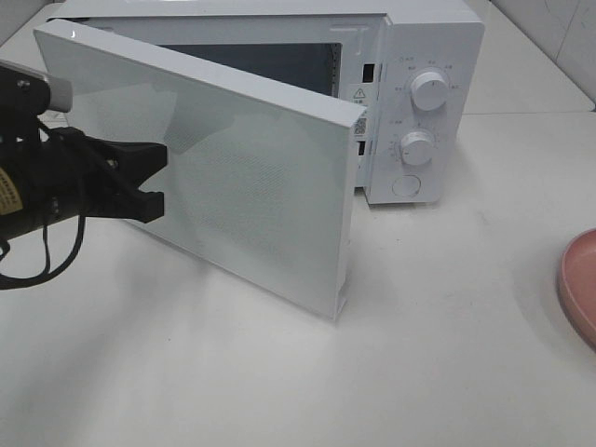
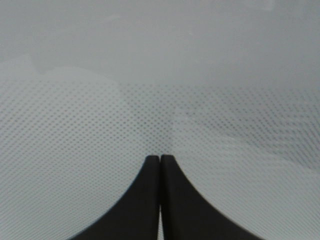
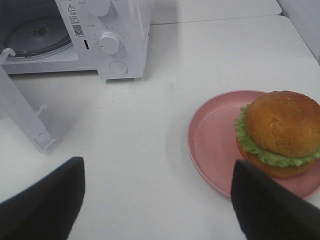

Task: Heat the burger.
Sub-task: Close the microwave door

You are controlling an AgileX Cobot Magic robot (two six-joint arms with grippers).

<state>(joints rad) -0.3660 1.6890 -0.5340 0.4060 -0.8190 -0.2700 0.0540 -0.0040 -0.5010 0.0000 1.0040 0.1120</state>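
- Burger (image 3: 282, 132): visible only in the right wrist view, where it sits on the pink plate (image 3: 212, 142) toward the plate's far edge; domed brown bun above a green lettuce frill. The patty is hard to make out.
- Pink plate in the exterior high view (image 1: 579, 289): cut off by the right edge of the frame, so only a curved sliver shows on the white tabletop (image 1: 279, 382); the burger falls outside this view.
- Microwave (image 1: 424, 56): its door (image 1: 233, 177) stands swung open, hiding most of the cavity from the high camera. Two dials (image 1: 428, 90) and a round button show on the control panel; the printed labels are too small to read.
- Right wrist view: reveals the glass turntable (image 3: 35, 35) inside the cavity, partly cut off by the frame, and the door's latch hooks (image 3: 37, 112).
- Left gripper (image 1: 149, 182): at the outer face of the open door; the left wrist view (image 2: 160, 160) shows its two dark fingers pressed together, closed, holding nothing, against the dotted door panel. Whether the tips touch the panel cannot be told.
- Right gripper (image 3: 157, 200): absent from the high view; in its own wrist view the two dark fingers (image 3: 45, 200) stand wide apart and empty, above the tabletop, with the plate near one finger.
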